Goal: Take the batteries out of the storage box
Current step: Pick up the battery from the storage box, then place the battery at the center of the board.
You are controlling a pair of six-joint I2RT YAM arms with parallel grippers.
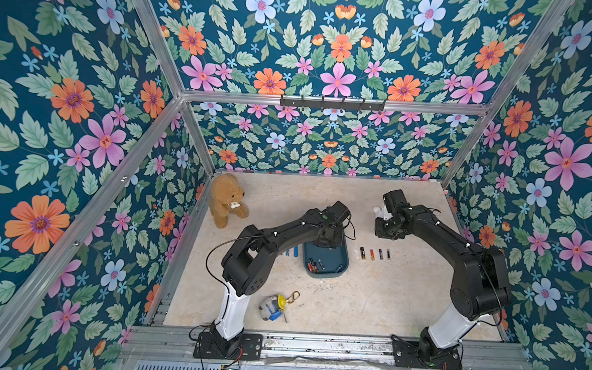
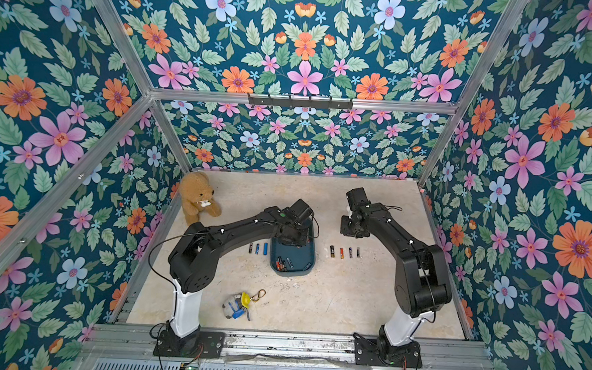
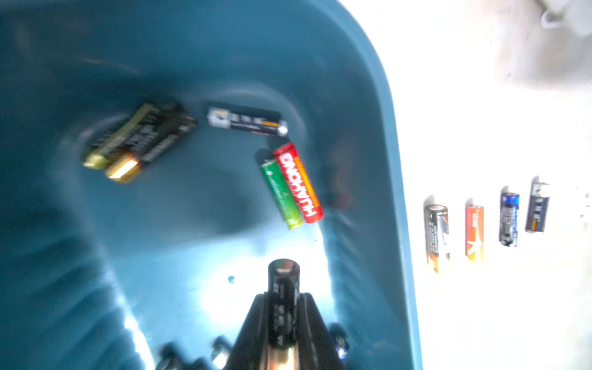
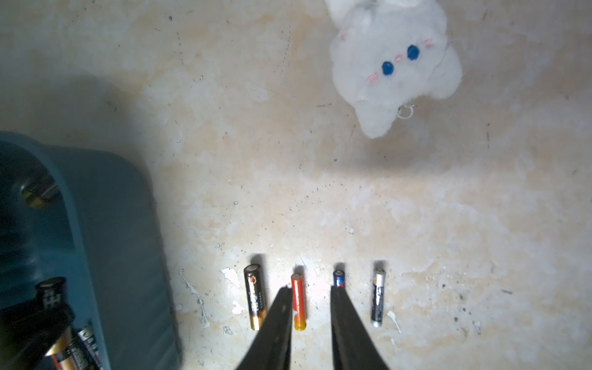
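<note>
Teal box (image 3: 368,128), left hand (image 3: 283,296) seemingly inside

The storage box (image 1: 335,262), a shallow dark teal tray with rounded corners, sits flat mid-table (image 1: 350,307). Inside, a red battery (image 3: 299,184) and a green battery (image 3: 281,195) lie touching side by side. A black-and-gold pair (image 3: 141,141) and a dark battery (image 3: 246,121) lie apart from them. The left claw (image 3: 284,296) pinches a black battery (image 3: 283,277) lengthwise over the box. A row of four batteries (image 1: 372,254) lies parallel on the table right of the box, and three batteries (image 2: 257,248) lie left of it.
</note>
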